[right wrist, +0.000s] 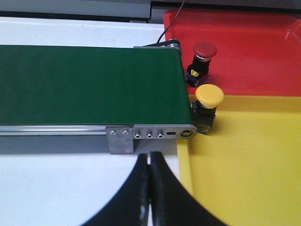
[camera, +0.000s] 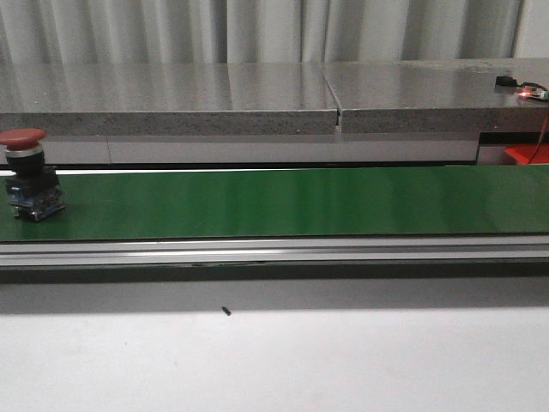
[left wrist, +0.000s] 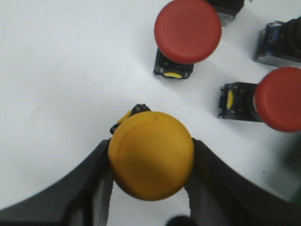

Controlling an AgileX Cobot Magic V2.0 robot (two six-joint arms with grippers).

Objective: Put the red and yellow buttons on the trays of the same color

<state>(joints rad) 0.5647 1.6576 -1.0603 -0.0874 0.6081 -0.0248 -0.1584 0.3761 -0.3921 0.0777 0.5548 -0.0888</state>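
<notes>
**Three cameras, little overlap**

The front view looks level and forward across the green conveyor belt (camera: 283,202), with a grey stone ledge (camera: 171,112) behind the belt. The right wrist view looks down at a slant on the belt's end (right wrist: 89,84), where the red tray (right wrist: 254,52) and yellow tray (right wrist: 244,165) meet it. The left wrist view looks straight down, very close, on a white table (left wrist: 56,70). The belt, the white table and the red tray show in more than one view.
</notes>
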